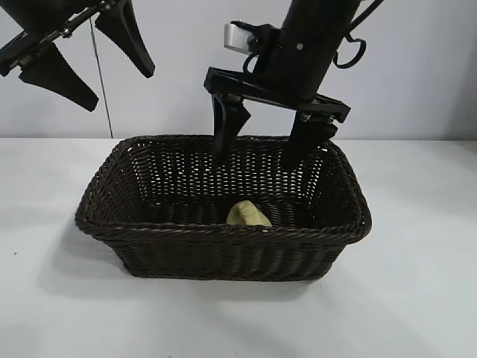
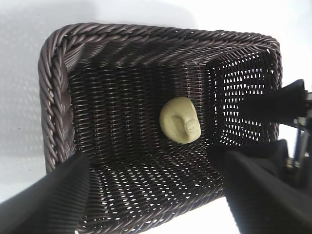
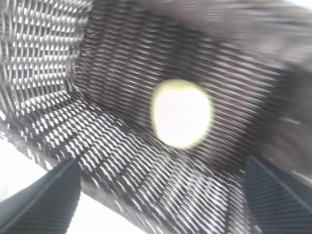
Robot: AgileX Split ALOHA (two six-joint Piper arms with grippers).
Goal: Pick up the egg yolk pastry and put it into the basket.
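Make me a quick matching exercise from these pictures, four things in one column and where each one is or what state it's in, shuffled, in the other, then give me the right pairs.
Things:
1. egg yolk pastry
2. basket
3. right gripper
4. left gripper

Places or states:
A. stands on the white table
B. open, up at the exterior view's top left, away from the basket
C. lies on the woven floor, touched by no gripper
D. open, fingertips over the basket above the pastry

Pairs: 1-C, 2-A, 3-D, 4-B
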